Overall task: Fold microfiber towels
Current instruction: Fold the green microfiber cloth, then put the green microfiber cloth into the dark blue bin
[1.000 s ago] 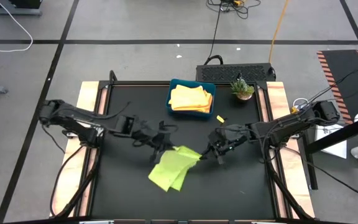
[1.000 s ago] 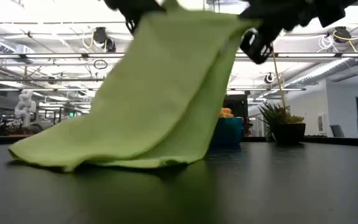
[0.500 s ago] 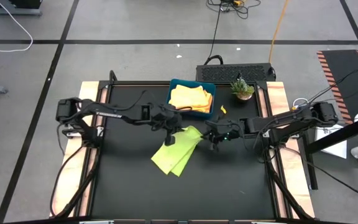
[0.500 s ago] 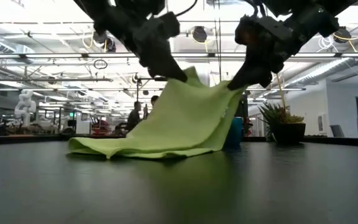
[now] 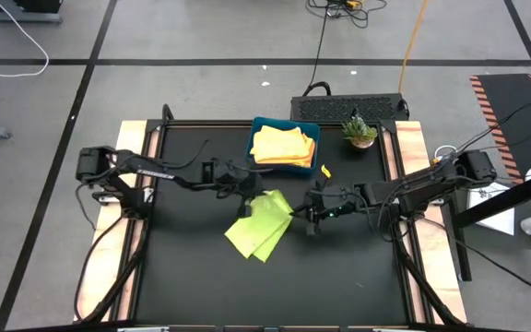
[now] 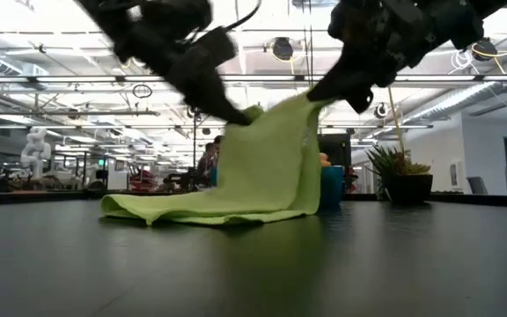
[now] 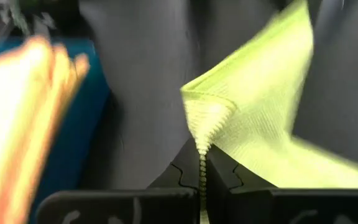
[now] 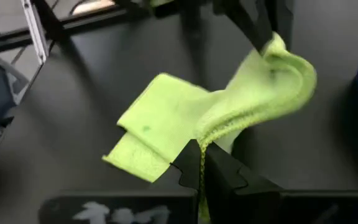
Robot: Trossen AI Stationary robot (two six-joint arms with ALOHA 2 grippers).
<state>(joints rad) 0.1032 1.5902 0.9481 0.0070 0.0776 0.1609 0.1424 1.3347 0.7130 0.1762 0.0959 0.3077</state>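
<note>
While each arm pinched one corner of the lime towel [image 5: 260, 223], the left end effector [image 7: 202, 176] was clamped narrow on a hemmed edge, the stitched seam running straight down between its fingertips. The right end effector [image 8: 202, 163] was closed the same way on the opposite corner, cloth bunching just above its grip. In the high view the left end effector [image 5: 244, 195] sat at about ten o'clock of the towel and the right [image 5: 311, 215] at about three o'clock, near each other over the bench [image 5: 182, 277]. Held so, the pair kept one edge lifted and stretched between them, which I judge let the free end drag into place for a fold.

From table height the towel [image 6: 236, 180] rose like a tent from the two grips and sloped down to a flat skirt lying on the bench toward seven o'clock. It was lime green, ribbed in weave, and already doubled, a second layer showing offset beneath the first in the right wrist view. It lay mid-bench, just at six o'clock of the blue tray [image 5: 258, 129], which held a stack of yellow-orange towels [image 5: 283, 147]. A small potted plant [image 5: 359, 131] stood at three o'clock of the tray.
</note>
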